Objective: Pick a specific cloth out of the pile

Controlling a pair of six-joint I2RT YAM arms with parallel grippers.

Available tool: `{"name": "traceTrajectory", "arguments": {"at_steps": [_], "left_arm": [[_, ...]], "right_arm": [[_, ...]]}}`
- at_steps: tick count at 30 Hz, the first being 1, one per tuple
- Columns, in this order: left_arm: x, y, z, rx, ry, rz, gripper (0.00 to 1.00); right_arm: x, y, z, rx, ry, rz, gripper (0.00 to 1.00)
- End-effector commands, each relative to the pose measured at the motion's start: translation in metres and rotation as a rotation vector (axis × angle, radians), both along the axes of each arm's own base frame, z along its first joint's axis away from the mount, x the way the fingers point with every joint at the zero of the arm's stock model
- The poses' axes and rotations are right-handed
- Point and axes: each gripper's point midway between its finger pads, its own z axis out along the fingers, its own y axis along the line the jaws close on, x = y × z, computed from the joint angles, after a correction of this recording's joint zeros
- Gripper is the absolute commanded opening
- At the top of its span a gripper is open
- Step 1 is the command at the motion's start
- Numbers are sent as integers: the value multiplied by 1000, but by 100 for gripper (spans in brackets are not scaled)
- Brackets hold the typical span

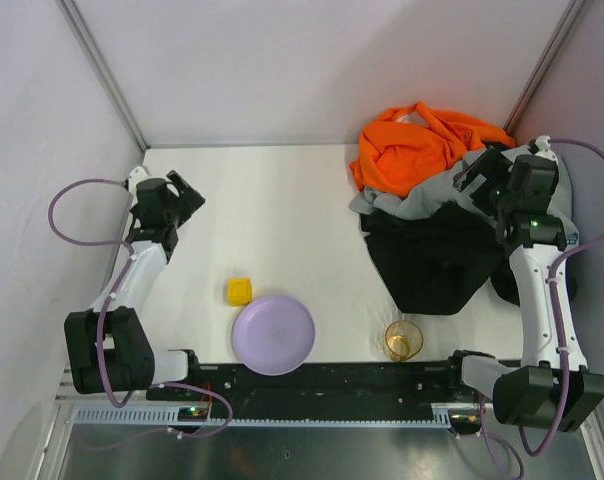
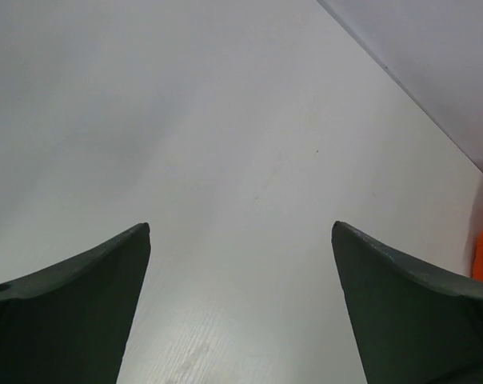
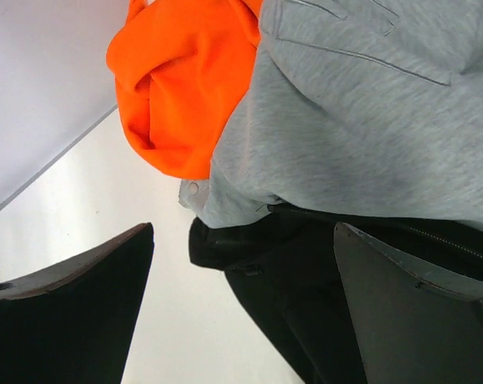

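The pile (image 1: 437, 205) lies at the table's far right: a bright orange garment (image 1: 412, 150) on top at the back, a light grey garment (image 1: 434, 192) below it, a black garment (image 1: 432, 255) spread nearest. I cannot make out the plain white cloth; it is hidden or out of view. My right gripper (image 1: 480, 168) hovers over the pile's right side, open and empty. In the right wrist view (image 3: 243, 232) its jaws stand wide apart over the black garment (image 3: 305, 304), with the grey garment (image 3: 345, 120) and the orange garment (image 3: 185, 88) beyond. My left gripper (image 1: 185, 190) is open and empty over the bare table (image 2: 241, 230).
A purple plate (image 1: 273, 334) sits near the front edge, a small yellow block (image 1: 239, 291) just behind its left side, an amber cup (image 1: 404, 340) to its right. White walls close the table at the back and sides. A black rail (image 1: 322, 385) runs along the front.
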Motion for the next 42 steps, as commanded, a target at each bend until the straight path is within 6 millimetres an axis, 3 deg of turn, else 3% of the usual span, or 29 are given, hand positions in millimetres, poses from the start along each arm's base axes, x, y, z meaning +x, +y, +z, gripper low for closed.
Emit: {"name": "traceTrajectory", "arguments": {"at_steps": [1, 8, 15, 20, 24, 26, 31, 35, 39, 42], "left_arm": [[6, 9, 27, 18, -58, 26, 100], [-7, -1, 12, -30, 22, -13, 100], [-46, -9, -4, -55, 122, -78, 100], [-75, -42, -3, -174, 97, -219, 100], [-96, -75, -12, -326, 105, -304, 100], [-99, -81, -12, -333, 103, -329, 99], [-93, -78, -10, -318, 106, -321, 100], [-72, -83, -20, -303, 174, -384, 100], [-41, -94, -17, -249, 206, -465, 100], [-18, -114, -17, -223, 244, -534, 100]], "right_arm": [[10, 6, 34, 9, -127, 26, 99], [17, -9, 36, -39, -148, 40, 99], [25, -34, 15, 187, -102, -22, 99], [30, -41, -12, 276, -18, -87, 99], [31, -33, -28, 262, 41, -92, 99], [33, -27, -33, 266, 61, -84, 99], [28, -15, -58, 285, 164, -70, 99], [15, -1, -68, 260, 230, 11, 99], [-11, 1, -69, 179, 284, 39, 99], [-36, -5, -66, 90, 318, 24, 99]]}}
